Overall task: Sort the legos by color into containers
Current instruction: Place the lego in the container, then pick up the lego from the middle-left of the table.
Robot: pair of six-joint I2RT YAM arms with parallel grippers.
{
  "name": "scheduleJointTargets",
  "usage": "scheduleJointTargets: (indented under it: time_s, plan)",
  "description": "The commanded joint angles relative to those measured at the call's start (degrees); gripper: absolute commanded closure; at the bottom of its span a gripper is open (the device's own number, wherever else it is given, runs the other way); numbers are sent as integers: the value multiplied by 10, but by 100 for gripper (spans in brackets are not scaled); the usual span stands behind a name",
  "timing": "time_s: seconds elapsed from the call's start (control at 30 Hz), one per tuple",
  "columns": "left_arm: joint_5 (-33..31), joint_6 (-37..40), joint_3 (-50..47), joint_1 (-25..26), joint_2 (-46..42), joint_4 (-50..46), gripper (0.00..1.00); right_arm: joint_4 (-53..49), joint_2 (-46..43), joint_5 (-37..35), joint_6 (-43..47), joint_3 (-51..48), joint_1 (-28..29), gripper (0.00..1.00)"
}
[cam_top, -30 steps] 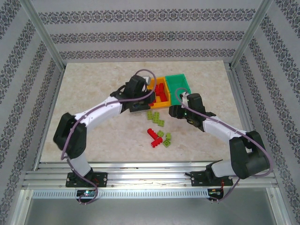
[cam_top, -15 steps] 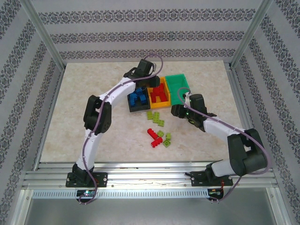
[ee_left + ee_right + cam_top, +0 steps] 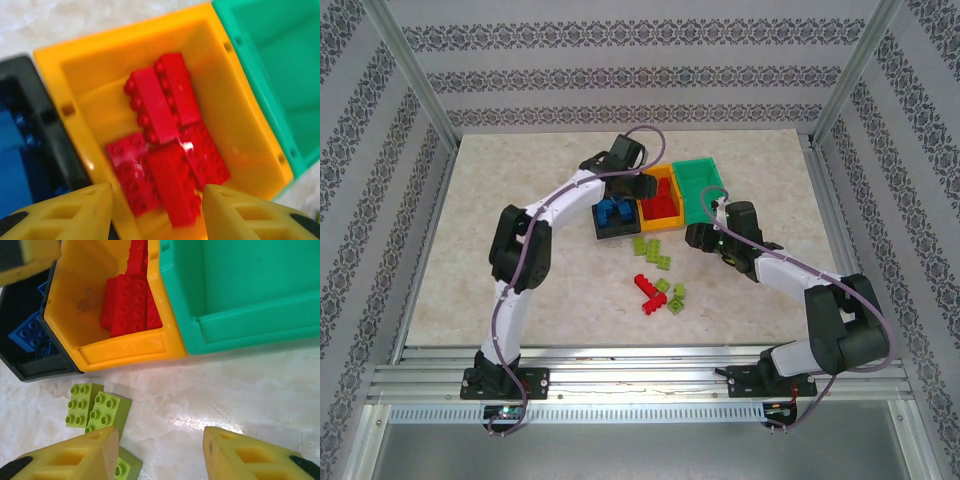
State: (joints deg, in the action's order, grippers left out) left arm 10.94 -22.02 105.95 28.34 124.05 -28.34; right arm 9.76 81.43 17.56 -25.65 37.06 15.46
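My left gripper hangs open over the orange-yellow bin, above several red legos; one blurred red brick lies below the gap, free of both fingers. From above, that left gripper is over the orange-yellow bin. The black bin holds blue legos, and the green bin stands on the right. My right gripper is open and empty above bare table, with lime legos beside its left finger. Lime legos and red legos lie loose on the table.
The three bins stand side by side, touching, mid-table. The right gripper hovers just in front of the green bin's near wall. Metal frame posts and patterned walls enclose the table. Open marble lies left and right of the loose bricks.
The left arm has unfolded and reached from the black bin's near side back over the orange-yellow bin. The right arm has hardly moved.
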Motion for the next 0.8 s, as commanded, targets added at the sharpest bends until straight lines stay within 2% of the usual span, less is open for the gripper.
scheduleJointTargets:
  time_s: [0.0, 0.17, 0.43, 0.77]
  plan:
    - [2, 22, -72, 25, -87, 39, 50, 19, 1, 18, -10, -4, -6, 51]
    - [7, 12, -211, 49, -179, 93, 50, 18, 8, 20, -12, -2, -6, 51]
    - [7, -2, -347, 98, -273, 108, 50, 23, 8, 24, -14, -3, -5, 51]
    - [-1, -40, -441, 146, -308, 123, 50, 22, 12, 19, -12, -3, -4, 51]
